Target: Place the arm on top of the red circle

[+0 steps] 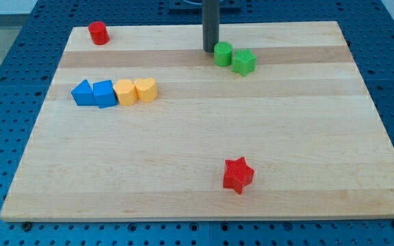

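The red circle [98, 33] is a short red cylinder near the top left corner of the wooden board [204, 171]. My tip [210, 50] is at the end of the dark rod near the top middle of the board, far to the right of the red circle. It stands just left of a green cylinder [223, 54], close to it or touching it. A green star-like block [244, 61] sits right of that cylinder.
A row of blocks lies at the left: a blue triangle [82, 93], a blue block [104, 93], a yellow block [124, 91] and a yellow heart [146, 89]. A red star [237, 175] sits near the bottom middle.
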Motion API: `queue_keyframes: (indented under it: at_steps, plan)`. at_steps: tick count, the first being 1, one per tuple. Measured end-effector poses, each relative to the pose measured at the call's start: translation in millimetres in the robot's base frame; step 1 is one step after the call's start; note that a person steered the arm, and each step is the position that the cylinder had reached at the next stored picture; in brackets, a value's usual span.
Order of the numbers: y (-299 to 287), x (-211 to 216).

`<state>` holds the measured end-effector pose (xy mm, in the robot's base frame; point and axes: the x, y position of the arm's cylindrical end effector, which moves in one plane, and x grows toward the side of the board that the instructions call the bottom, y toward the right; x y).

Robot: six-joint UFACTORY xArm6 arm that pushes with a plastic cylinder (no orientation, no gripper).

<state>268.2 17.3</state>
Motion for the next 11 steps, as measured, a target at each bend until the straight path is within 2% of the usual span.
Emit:
queue_keyframes:
  at_steps: [4,7,9,11]
  plan:
    - [27.2,-11.2]
    - [26.9,22.0]
    - [23.3,14.6]
    - [-57.6,-33.7]
